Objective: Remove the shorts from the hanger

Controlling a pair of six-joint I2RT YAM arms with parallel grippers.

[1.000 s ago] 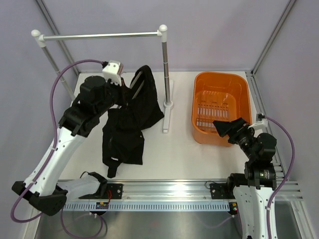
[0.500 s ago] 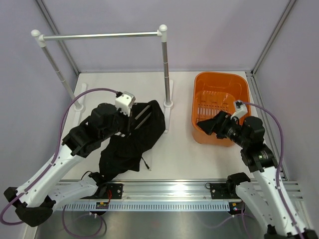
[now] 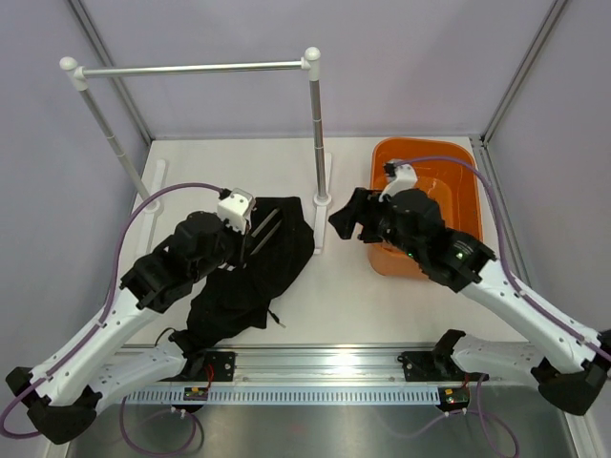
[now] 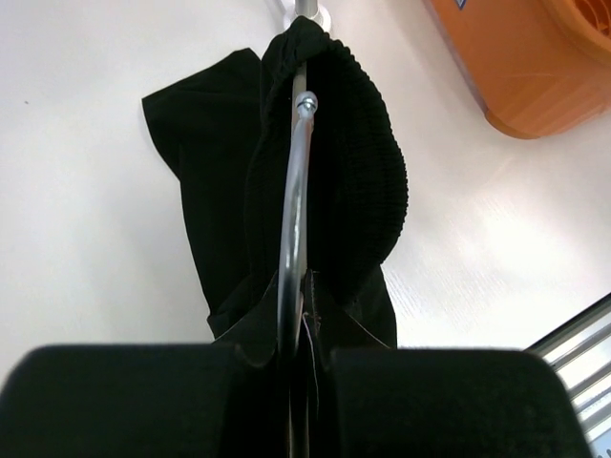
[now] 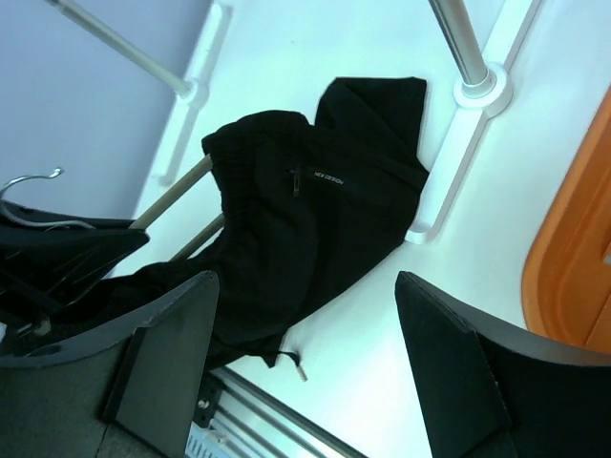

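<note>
The black shorts [image 3: 253, 277] lie crumpled on the white table, still draped over the thin grey hanger [image 3: 267, 225]. My left gripper [image 3: 247, 234] is shut on the hanger's near end. In the left wrist view the hanger [image 4: 294, 191] runs straight out from my shut left gripper [image 4: 298, 355], with the shorts [image 4: 358, 172] wrapped round its far end. My right gripper [image 3: 346, 219] hovers open just right of the shorts, beside the rail's foot. The right wrist view shows my right gripper [image 5: 305, 282] wide apart above the shorts [image 5: 305, 210], the hanger [image 5: 177, 191] poking out at left.
A silver rail [image 3: 191, 69] on white joints stands at the back, its right post's foot [image 3: 322, 215] touching the shorts. The orange tub [image 3: 468, 181] sits at the right, behind my right arm. A drawstring end [image 3: 279, 318] trails toward the front aluminium rail [image 3: 315, 358].
My left gripper lowered the hanger with the shorts down onto the table, nearer the front. My right arm swung left from the tub toward the shorts, its jaws narrowing slightly.
</note>
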